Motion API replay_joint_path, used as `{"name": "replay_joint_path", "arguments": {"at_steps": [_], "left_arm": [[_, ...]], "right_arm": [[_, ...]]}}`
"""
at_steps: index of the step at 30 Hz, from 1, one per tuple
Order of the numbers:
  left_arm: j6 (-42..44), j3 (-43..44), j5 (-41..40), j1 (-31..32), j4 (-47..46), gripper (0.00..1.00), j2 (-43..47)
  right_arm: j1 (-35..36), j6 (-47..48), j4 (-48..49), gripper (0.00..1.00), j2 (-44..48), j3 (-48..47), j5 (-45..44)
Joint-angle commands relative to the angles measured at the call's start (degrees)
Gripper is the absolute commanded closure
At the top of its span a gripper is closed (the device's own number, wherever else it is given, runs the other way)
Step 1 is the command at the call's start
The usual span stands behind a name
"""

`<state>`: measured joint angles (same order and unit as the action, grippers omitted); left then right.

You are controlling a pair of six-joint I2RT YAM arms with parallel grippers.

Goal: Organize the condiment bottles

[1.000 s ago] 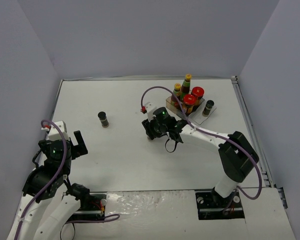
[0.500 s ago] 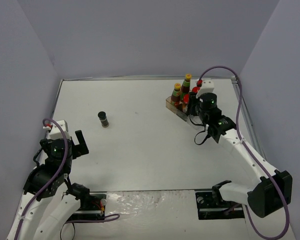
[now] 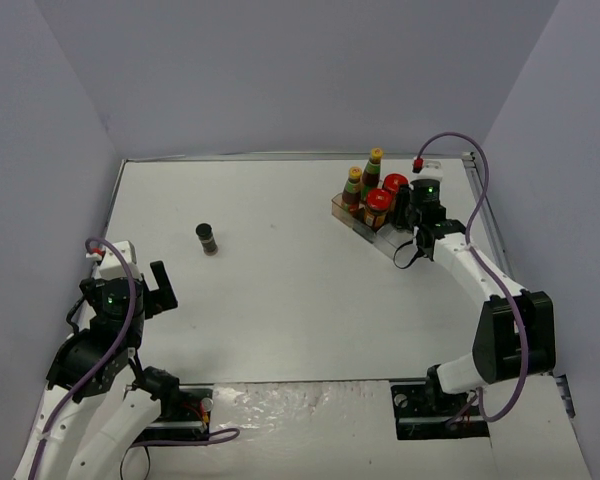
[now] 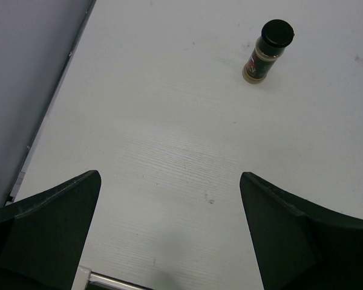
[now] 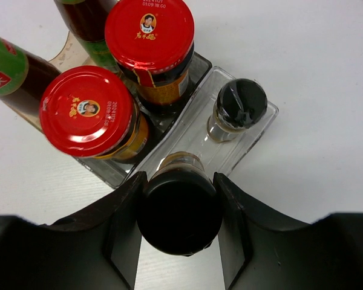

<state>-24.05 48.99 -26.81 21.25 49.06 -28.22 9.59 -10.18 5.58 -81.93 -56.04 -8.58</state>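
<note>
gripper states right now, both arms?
Left gripper: open, holding nothing.
Right gripper: shut on a small dark shaker, over the clear tray.

Two tall bottles [image 3: 375,168], two jars [image 5: 88,112], seemingly three shakers [image 4: 266,51]

Left arm [image 3: 88,352] folded near base, left gripper [image 4: 169,181] spread wide. Right arm [image 3: 475,275] extended forward, right gripper [image 5: 179,184] clamped on shaker [image 5: 180,216].
</note>
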Motion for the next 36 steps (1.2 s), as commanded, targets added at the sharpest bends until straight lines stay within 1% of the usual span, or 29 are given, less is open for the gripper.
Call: {"name": "replay_joint_path", "arguments": {"at_steps": [1,7,13,14,17,20,21,26,30,32,34,36], "left_arm": [[0.50,1.63,-0.26,-0.44,-2.83,0.03,-0.63],[0.50,1.63,-0.35,-0.42,-2.83,0.03,-0.70],[0.50,1.56,-0.26,-0.42,-2.92,0.03,-0.78],[0.54,1.55,-0.26,-0.42,-3.00,0.03,-0.78],[0.59,1.46,-0.18,-0.42,-3.01,0.03,-0.96],[0.59,1.56,-0.17,-0.42,-3.09,0.03,-1.05],[0.59,1.62,-0.17,-0.42,-3.09,0.03,-1.06],[0.59,1.37,0.13,-0.42,-3.20,0.03,-1.22],[0.67,1.28,0.80,-0.42,-3.36,0.03,-1.76],[0.67,1.28,1.04,-0.46,-3.44,0.03,-1.96],[0.75,1.28,1.37,-0.43,-3.52,0.03,-2.31],[0.87,1.19,2.03,-0.50,-3.83,0.03,-2.78]], "right_arm": [[-1.05,-1.47,7.61,1.00,-3.49,-2.58,-0.37],[-2.60,-1.80,9.21,1.00,-8.30,-3.29,-1.56],[-3.56,-2.25,10.01,0.99,-11.17,-4.22,-1.46],[-3.61,-2.30,9.93,0.95,-11.66,-4.43,-1.23],[-3.70,-2.57,9.15,0.74,-12.65,-5.33,-0.29],[-3.62,-2.66,7.76,0.57,-13.15,-6.24,0.17],[-3.62,-2.64,7.20,0.50,-13.01,-6.47,0.37],[-3.70,-2.48,5.14,0.29,-9.25,-6.61,2.01],[-3.60,-2.66,1.97,0.21,-4.36,-6.51,4.19],[-3.08,-2.74,1.59,0.17,0.40,-5.87,6.64],[-0.88,-2.37,1.39,0.10,3.65,-5.21,9.50],[2.27,-1.00,1.10,0.07,6.92,-5.19,11.86]]}}
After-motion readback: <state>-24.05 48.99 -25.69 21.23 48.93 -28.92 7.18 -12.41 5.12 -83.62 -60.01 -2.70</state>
